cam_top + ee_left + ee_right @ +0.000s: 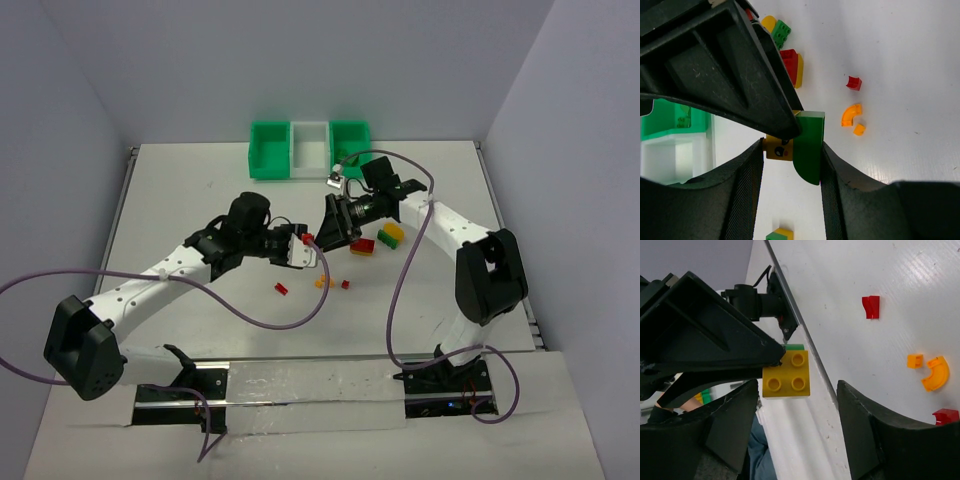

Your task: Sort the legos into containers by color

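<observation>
Yellow square brick with a green curved piece joined to its side: this yellow-and-green lego (799,145) is up off the desk (180,200), mid-desk, where the two arms meet. The left fingers (745,190) are narrow, with one pad against the yellow face and the other against the green edge. The right fingers (867,440) are spread wide. The brick sits between them, close to one finger, with a clear gap to the other. In the left wrist view the tip of one right finger touches the yellow part from above.

Loose legos lie on the desk beneath:
- A red curved piece (854,82).
- An orange curved piece (851,114), with a small orange brick (859,130) just beside it.
- A red-topped stack (362,246), just right of the fingers.
- Another red piece (281,289), nearer the bases.

The containers (268,165) stand in a green, white, green row at the far edge against the back wall, beyond the fingers.

A raised rail (125,190) runs down the left edge. The broadest bare stretch of desk lies between it and the left arm. A purple cable (265,325) loops low across the near desk. The right side is tighter, as the right arm (470,250) takes up the strip beside that edge.
</observation>
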`<state>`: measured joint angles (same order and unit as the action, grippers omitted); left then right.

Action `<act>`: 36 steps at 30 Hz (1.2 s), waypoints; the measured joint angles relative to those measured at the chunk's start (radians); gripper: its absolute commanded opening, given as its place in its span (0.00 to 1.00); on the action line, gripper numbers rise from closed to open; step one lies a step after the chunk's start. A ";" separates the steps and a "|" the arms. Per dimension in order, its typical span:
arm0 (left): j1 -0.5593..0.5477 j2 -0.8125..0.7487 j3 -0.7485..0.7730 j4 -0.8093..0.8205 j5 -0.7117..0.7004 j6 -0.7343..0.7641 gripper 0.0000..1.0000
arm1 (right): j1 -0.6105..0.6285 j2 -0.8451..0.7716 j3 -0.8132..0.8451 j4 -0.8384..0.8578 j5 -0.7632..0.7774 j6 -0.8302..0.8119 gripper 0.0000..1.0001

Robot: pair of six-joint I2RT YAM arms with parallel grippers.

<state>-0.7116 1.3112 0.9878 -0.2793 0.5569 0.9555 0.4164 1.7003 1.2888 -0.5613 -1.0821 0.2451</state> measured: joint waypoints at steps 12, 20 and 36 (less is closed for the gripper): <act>-0.016 -0.010 0.000 0.008 -0.015 0.005 0.26 | 0.000 0.007 0.021 0.003 -0.039 0.028 0.05; -0.016 -0.011 -0.001 0.046 -0.045 -0.085 0.99 | 0.000 0.008 0.021 0.004 -0.065 0.026 0.00; 0.306 -0.050 0.110 0.234 0.250 -1.175 0.95 | -0.157 -0.096 0.055 0.431 0.001 0.359 0.00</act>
<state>-0.4051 1.2615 1.0979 -0.0450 0.8066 -0.2196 0.2591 1.6043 1.3440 -0.1299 -1.0811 0.6042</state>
